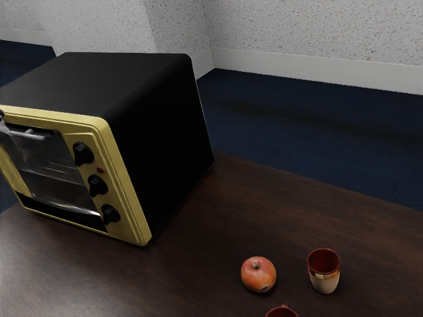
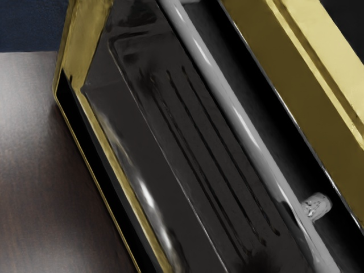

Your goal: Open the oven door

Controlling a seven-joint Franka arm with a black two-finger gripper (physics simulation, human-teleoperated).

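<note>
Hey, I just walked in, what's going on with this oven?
A robot arm is working at the oven, meant to open its door. Its hand is close to the handle, but I can't tell whether it has hold of it. The door looks shut so far. An apple and a cup stand nearby.

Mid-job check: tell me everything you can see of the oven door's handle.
The handle is a straight, round, glossy silver-grey bar, metallic-looking. A short post meets it; another partly shows at the wrist view's edge. It runs across the oven door's upper part, parallel to the yellow frame. I can't tell whether anything touches it.
</note>
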